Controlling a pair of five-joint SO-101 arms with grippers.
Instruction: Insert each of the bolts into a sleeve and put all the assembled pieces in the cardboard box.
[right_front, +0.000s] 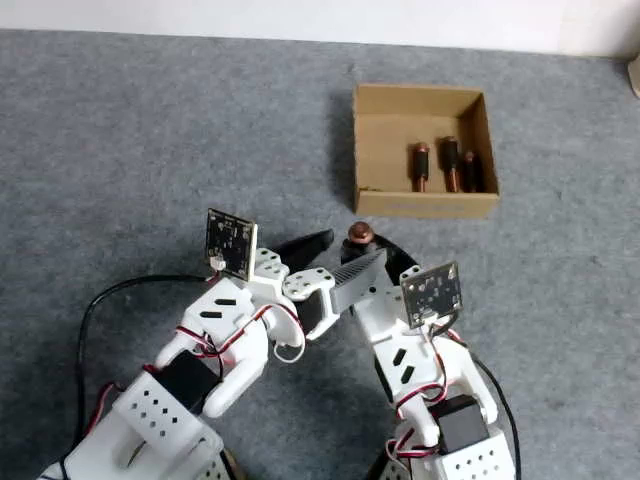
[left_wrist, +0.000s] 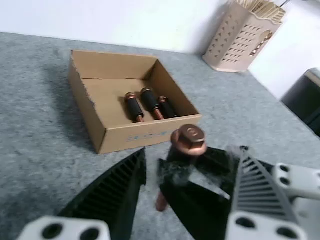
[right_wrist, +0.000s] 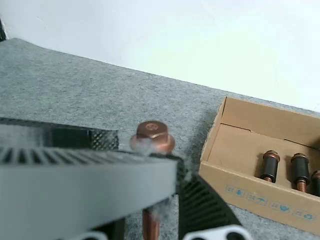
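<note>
The right hand (left_wrist: 194, 177) pinches a black sleeve (left_wrist: 178, 167) that has a copper bolt (left_wrist: 188, 139) through it. It holds this piece upright, just in front of the cardboard box (right_front: 425, 205), over the grey desk (right_front: 150, 130). The head of the bolt is on top and the shank comes out under the sleeve. The shank's end hangs clear of the desk.

The left hand (right_front: 355, 247) is spread. Its black finger (left_wrist: 117, 192) stands at one side of the bolt and its grey ribbed finger (left_wrist: 255, 182) at the other side.

Inside the box lie three assembled pieces (right_front: 421, 166), side by side. A beige holder (left_wrist: 245, 35) with holes stands by the wall beyond the box.
</note>
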